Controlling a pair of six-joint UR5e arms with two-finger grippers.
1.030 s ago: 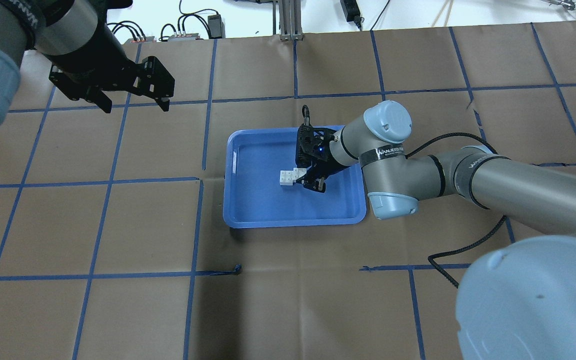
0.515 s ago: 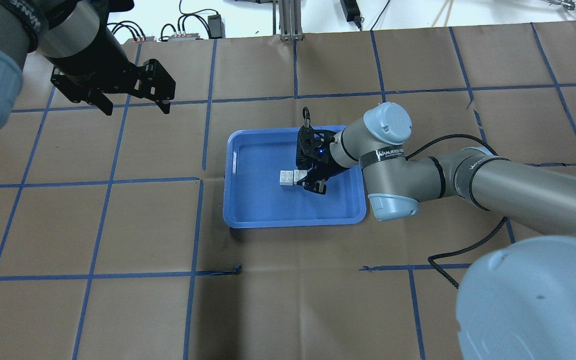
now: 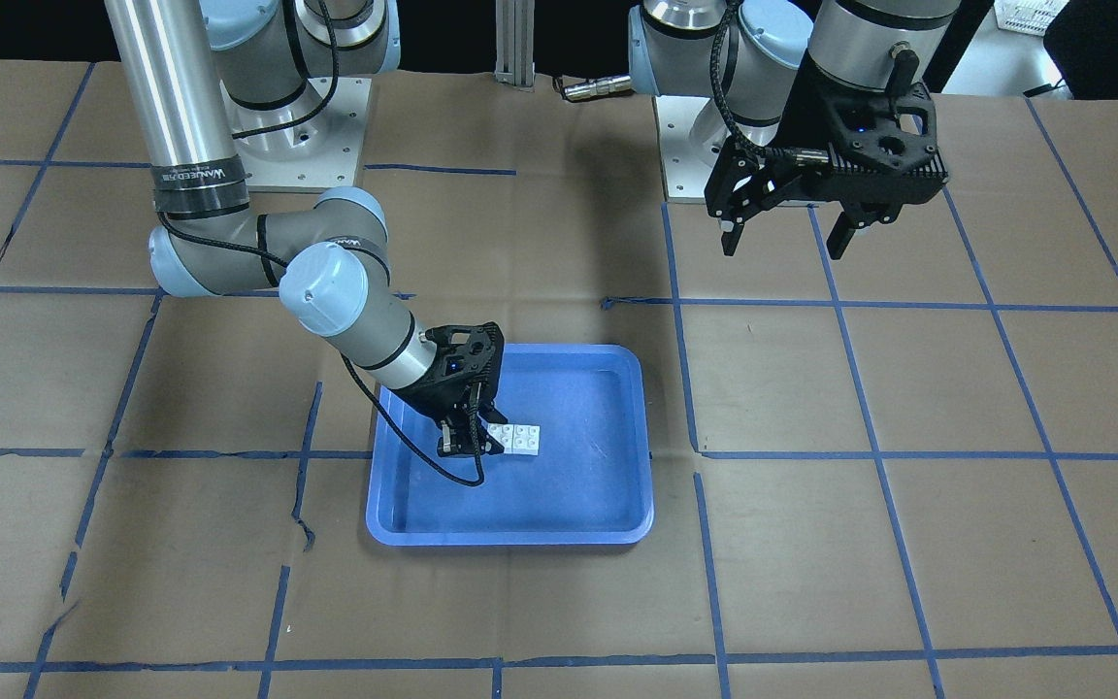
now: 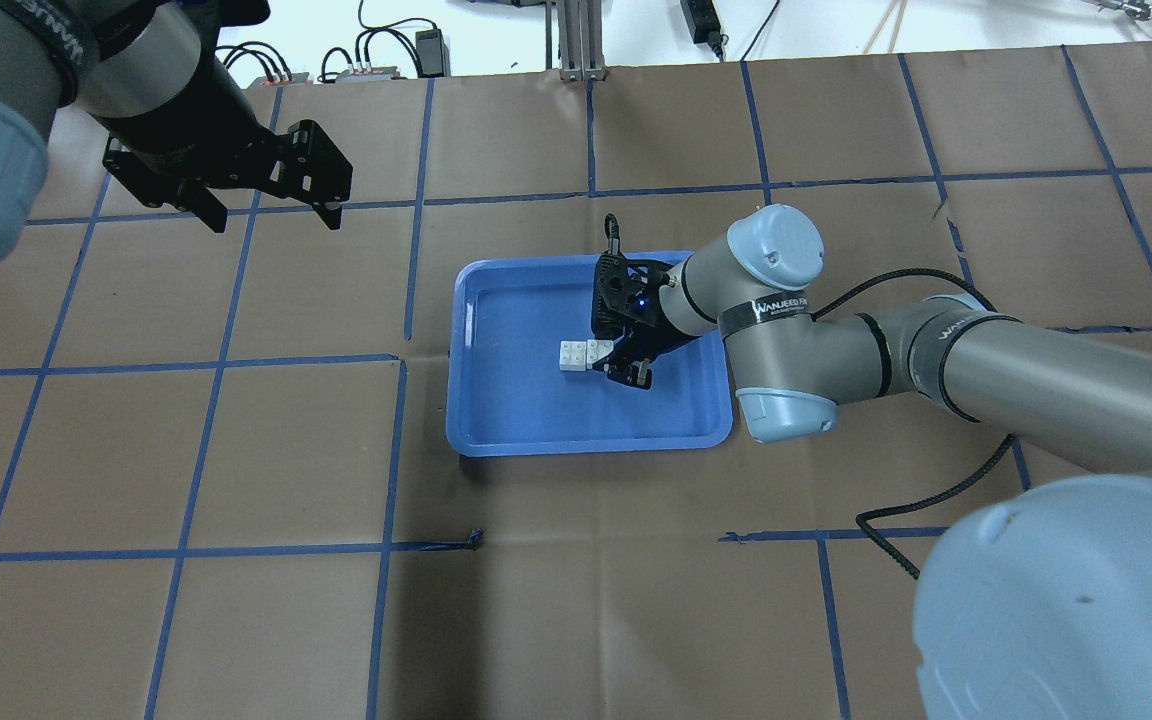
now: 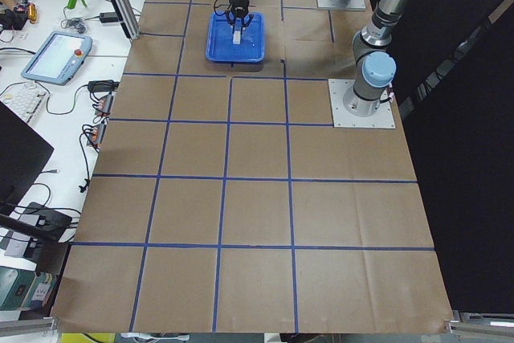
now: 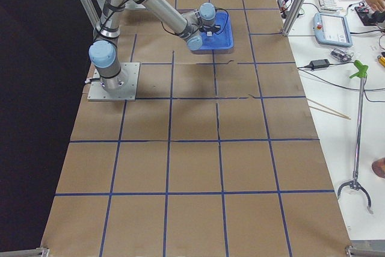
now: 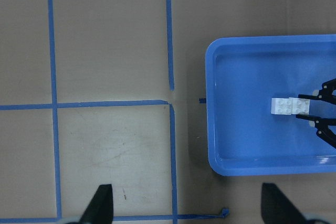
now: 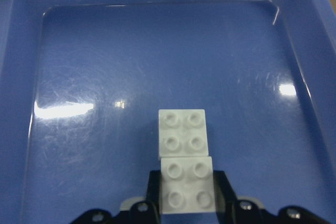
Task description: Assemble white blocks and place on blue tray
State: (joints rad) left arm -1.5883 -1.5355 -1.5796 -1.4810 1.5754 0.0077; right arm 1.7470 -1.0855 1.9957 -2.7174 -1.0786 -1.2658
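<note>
The two white blocks [image 4: 573,355] lie joined side by side, studs up, on the floor of the blue tray [image 4: 536,420]. They also show in the front view [image 3: 517,439] and the left wrist view [image 7: 286,106]. My right gripper [image 4: 608,358] is low in the tray. In the right wrist view its fingers [image 8: 152,187] press both sides of the nearer block [image 8: 187,184], and the farther block [image 8: 182,140] juts out ahead of it. My left gripper [image 4: 271,215] is open and empty, high over the table's far left, well away from the tray.
Brown paper with blue tape grid lines covers the table [image 4: 236,450]. The right arm's elbow [image 4: 776,400] and its black cable [image 4: 896,540] lie just right of the tray. The arm bases [image 3: 307,126] stand at the table's rear edge.
The nearer block, slightly tilted a second ago, now lies level with the other one on the tray floor. The left gripper has stayed where it was.
</note>
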